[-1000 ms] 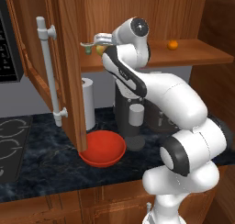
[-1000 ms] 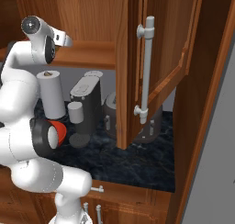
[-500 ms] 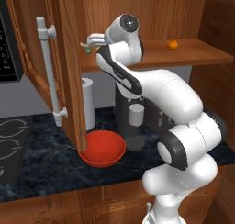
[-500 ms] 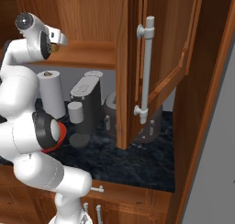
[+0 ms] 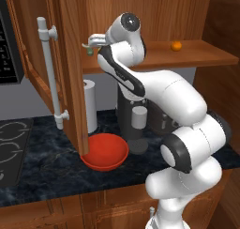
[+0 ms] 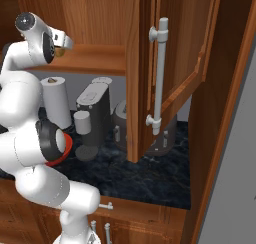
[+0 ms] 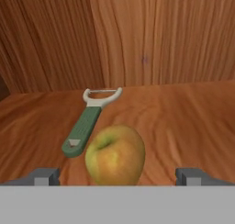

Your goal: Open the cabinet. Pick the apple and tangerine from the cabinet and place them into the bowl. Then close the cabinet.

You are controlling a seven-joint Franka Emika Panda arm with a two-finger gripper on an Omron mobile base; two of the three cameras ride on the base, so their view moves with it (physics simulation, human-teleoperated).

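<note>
The cabinet stands open, both doors swung out. My gripper reaches onto the left end of its shelf. In the hand view the yellow-green apple sits on the shelf between my open fingertips, neither touching it. The gripper holds nothing. The orange tangerine rests farther right on the same shelf. The red bowl sits on the dark counter below the left door; its rim peeks from behind my arm.
A green-handled peeler lies on the shelf just behind and left of the apple. On the counter stand a paper towel roll, a coffee machine and a toaster. A black microwave and a stovetop are at left.
The hand has swung left and deeper into the cabinet's left end, toward the apple. The jaws stayed open.
</note>
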